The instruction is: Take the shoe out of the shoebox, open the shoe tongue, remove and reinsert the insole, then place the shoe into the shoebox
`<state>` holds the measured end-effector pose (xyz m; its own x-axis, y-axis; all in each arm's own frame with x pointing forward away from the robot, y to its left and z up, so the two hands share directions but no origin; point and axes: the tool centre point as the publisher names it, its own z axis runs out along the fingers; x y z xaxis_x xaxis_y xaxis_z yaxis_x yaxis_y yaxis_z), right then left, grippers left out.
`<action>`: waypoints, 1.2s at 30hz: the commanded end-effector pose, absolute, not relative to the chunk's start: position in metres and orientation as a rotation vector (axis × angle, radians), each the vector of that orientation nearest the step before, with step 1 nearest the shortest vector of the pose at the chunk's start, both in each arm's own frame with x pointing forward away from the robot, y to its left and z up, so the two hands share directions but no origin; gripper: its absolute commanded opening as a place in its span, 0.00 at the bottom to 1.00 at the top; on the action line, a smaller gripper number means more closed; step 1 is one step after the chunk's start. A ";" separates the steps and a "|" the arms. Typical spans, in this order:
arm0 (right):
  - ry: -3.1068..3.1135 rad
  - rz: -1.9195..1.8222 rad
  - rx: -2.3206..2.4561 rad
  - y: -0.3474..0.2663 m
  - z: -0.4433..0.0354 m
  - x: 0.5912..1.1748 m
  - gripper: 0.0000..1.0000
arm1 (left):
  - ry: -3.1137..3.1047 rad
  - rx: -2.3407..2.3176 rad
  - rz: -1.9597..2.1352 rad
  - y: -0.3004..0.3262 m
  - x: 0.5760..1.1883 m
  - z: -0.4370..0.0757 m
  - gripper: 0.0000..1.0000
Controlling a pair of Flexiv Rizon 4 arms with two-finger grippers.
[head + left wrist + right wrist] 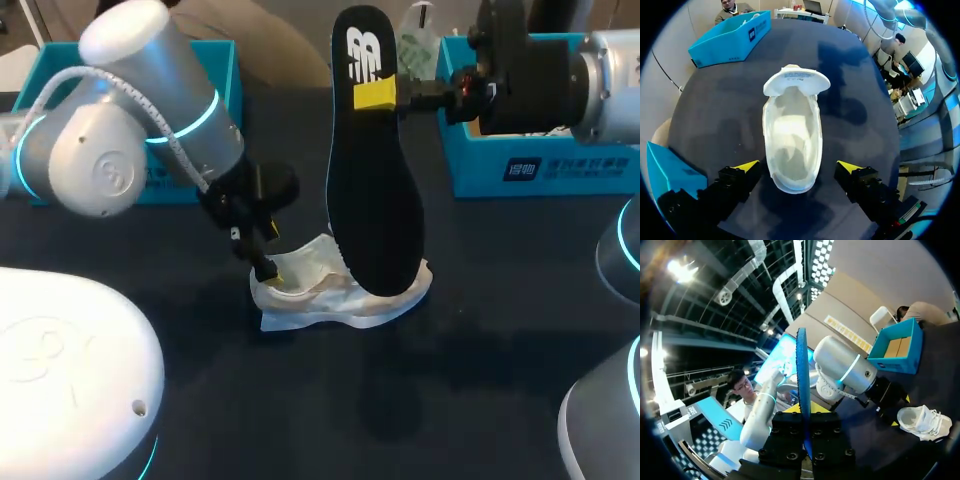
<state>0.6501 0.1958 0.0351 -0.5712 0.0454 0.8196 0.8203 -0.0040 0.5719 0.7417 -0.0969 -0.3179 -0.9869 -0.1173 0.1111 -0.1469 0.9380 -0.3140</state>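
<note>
Right hand (378,95) pinches the light, bendy insole (375,190) by its heel, toe hanging well above the soft shoe (310,292) on the bench (500,300); left hand (797,166) gapes wide astride the shoe's heel.

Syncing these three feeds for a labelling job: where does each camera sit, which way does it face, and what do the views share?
Head view: fixed above and behind, looking down on the table; both arms show, left gripper at the shoe, right gripper gripping the upright insole.
Left wrist view: on the left wrist, looking down past its open fingers into the shoe's opening.
Right wrist view: on the right wrist, insole edge-on in its grip; left arm beyond.
Shared: all three show the shoe.
</note>
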 end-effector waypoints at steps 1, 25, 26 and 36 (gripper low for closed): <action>-1.670 -1.637 -0.906 0.198 0.035 0.650 0.00 | -3.010 0.203 0.439 -0.099 0.742 -0.317 1.00; -1.670 -1.637 -0.906 0.198 0.035 0.650 0.00 | -3.090 0.194 0.201 -0.116 0.745 -0.331 1.00; -1.670 -1.637 -0.906 0.198 0.035 0.650 0.00 | -3.091 0.196 0.199 -0.117 0.746 -0.332 1.00; -1.670 -1.637 -0.906 0.198 0.035 0.650 0.00 | -3.087 0.200 0.216 -0.126 0.768 -0.337 1.00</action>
<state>0.6501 0.1958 0.0351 -0.5712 0.0454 0.8196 0.8203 -0.0040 0.5719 0.7590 -0.1215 -0.3331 -0.9910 -0.1292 0.0351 -0.1329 0.9809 -0.1421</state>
